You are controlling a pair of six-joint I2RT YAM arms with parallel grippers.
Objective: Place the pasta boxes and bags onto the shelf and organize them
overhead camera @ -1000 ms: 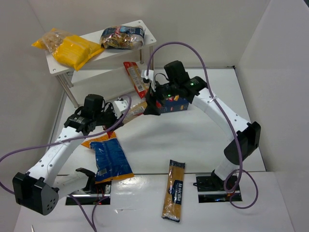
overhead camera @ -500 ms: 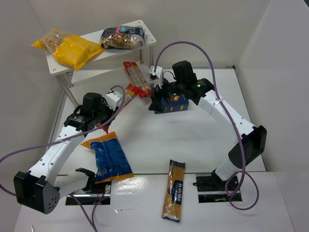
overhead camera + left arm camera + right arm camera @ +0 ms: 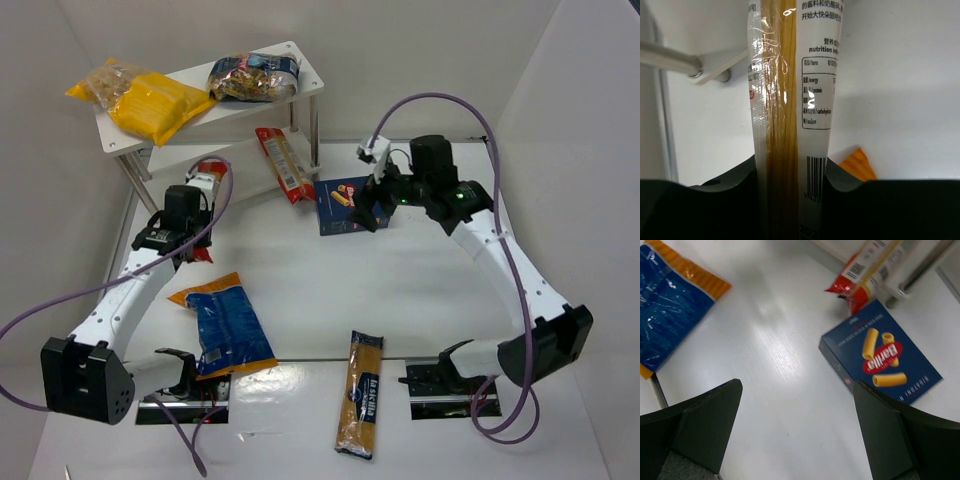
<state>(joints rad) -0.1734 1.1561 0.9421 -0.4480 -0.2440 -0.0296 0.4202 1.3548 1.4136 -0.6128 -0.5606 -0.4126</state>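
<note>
Left gripper (image 3: 792,169): clenched on spaghetti packet (image 3: 785,100).
Right gripper (image 3: 796,387): spread wide, empty.
Blue box (image 3: 880,357): flat on table (image 3: 765,335).

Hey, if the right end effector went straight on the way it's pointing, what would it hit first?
Most likely the table top, just left of the dark blue box. The right end effector, open, aims at white surface there in its wrist view. Depth is hard to judge.

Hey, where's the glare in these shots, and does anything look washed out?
Left wrist view: bright glints on the clear plastic spaghetti packet, though its print reads sharp. Right wrist view: a soft sheen across the white table. Top view: even light, soft shadows.
</note>
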